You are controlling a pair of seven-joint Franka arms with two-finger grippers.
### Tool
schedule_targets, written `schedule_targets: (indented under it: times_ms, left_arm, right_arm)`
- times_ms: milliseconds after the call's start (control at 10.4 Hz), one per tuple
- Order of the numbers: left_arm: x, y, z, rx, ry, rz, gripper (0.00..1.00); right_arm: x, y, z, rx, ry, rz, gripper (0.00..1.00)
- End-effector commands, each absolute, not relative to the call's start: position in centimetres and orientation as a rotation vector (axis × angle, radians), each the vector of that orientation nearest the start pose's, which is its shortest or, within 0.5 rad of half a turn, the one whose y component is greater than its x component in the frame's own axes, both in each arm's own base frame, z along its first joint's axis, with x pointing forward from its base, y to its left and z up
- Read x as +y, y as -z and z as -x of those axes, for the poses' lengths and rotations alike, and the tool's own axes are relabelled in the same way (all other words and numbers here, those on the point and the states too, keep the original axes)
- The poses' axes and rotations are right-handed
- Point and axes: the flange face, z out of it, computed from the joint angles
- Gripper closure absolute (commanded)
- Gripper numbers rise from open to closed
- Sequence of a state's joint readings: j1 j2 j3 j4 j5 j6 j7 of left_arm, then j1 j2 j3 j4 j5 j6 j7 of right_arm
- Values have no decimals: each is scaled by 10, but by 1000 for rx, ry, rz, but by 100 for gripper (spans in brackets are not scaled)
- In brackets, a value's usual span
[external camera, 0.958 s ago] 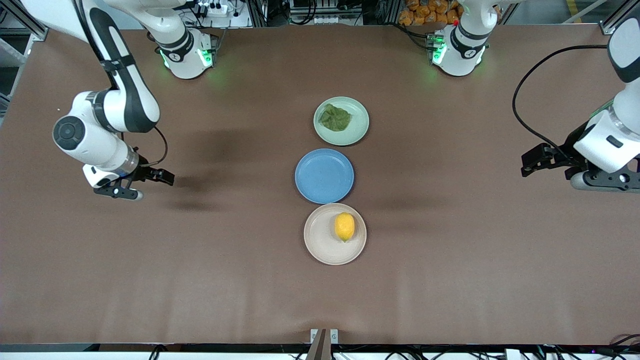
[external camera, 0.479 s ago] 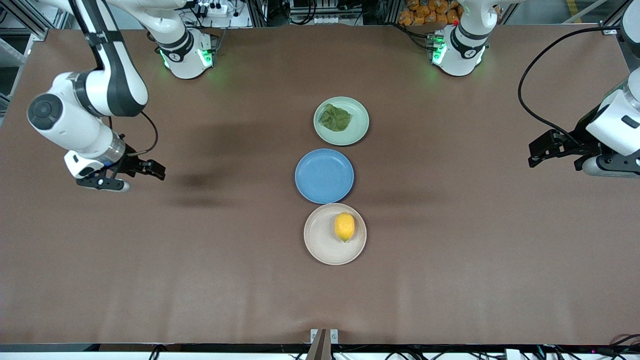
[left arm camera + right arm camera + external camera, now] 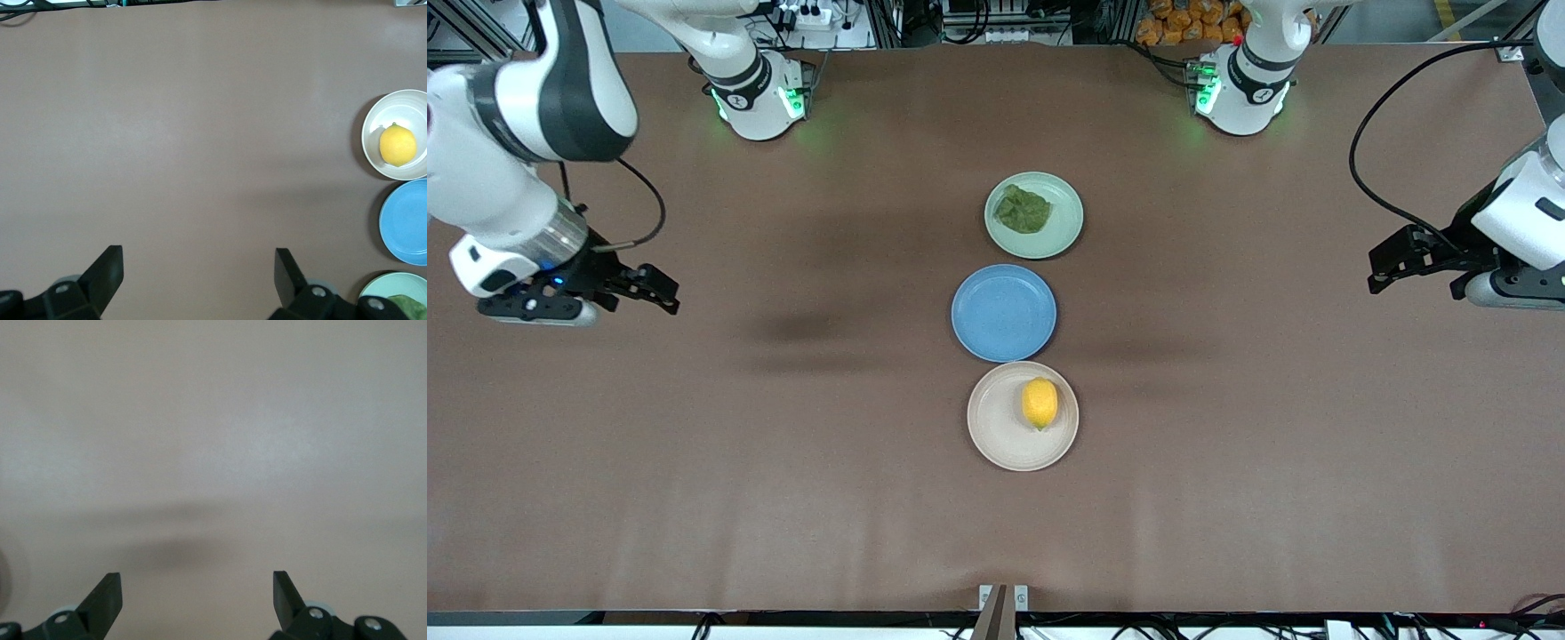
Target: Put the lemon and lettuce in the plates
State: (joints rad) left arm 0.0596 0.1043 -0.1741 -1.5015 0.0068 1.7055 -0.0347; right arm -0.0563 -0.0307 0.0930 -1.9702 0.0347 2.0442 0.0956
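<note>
The yellow lemon point(image 3: 1040, 403) lies in the beige-pink plate point(image 3: 996, 422), the plate nearest the front camera. The dark green lettuce point(image 3: 1023, 210) lies in the mint green plate point(image 3: 1064, 228), nearest the robots' bases. My left gripper point(image 3: 1376, 273) is open and empty, up over bare table at the left arm's end. My right gripper point(image 3: 665, 297) is open and empty over bare table at the right arm's end. The left wrist view shows its open gripper point(image 3: 197, 259), the lemon point(image 3: 397, 145), its plate point(image 3: 373, 137) and the edge of the mint plate point(image 3: 373, 288). The right wrist view shows only its open gripper point(image 3: 197, 581) over table.
An empty blue plate point(image 3: 1003, 313) sits between the two other plates, in a row at the table's middle; it also shows in the left wrist view point(image 3: 407, 223). The brown table point(image 3: 1227, 444) spreads around them.
My right arm has drawn back toward its end of the table. My left arm rose and drew back a little, then stayed. Lemon, lettuce and plates have not moved.
</note>
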Motion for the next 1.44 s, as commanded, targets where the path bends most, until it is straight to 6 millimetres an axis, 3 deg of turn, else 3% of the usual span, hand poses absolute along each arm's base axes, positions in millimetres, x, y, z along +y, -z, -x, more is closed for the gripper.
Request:
schedule_targets:
  times_ms: [0, 383, 958, 1341]
  left_arm:
    - [-61, -619, -589, 123, 157, 3165, 0]
    - [-59, -618, -590, 123, 152, 3170, 0]
    - [-57, -614, -591, 123, 143, 3170, 0]
    - [-57, -613, -591, 120, 138, 3170, 0]
  right_arm:
    - [30, -568, -562, 65, 165, 3112, 0]
    - [24, -637, -555, -34, 166, 3134, 0]
    - [25, -656, -539, -2, 9, 3127, 0]
    - [28, -658, -534, -139, -17, 3125, 0]
